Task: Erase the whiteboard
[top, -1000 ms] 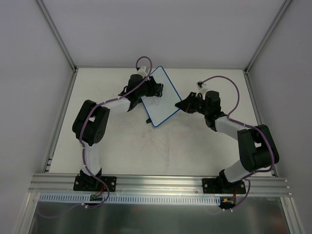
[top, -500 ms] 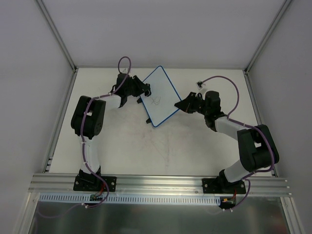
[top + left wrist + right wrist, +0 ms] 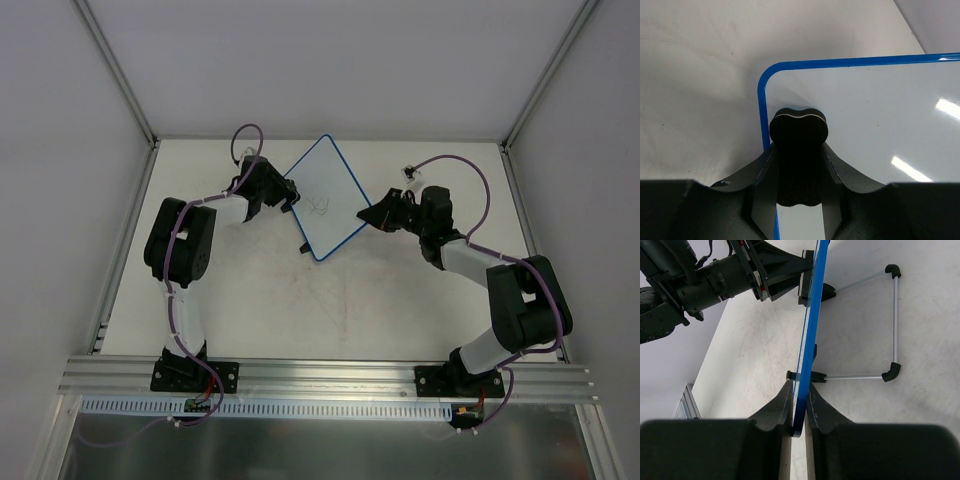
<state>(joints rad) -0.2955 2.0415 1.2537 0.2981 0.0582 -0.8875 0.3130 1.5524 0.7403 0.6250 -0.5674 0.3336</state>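
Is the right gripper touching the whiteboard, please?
Touching. In the right wrist view the right gripper clamps the whiteboard: its fingers press on both faces of the blue rim, with no gap.

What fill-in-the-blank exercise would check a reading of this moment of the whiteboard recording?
The left gripper is shut on a black ___. The right gripper clamps the whiteboard by its ___ rim. The whiteboard's wire stand rests on the ___. Missing words: eraser; blue; table.
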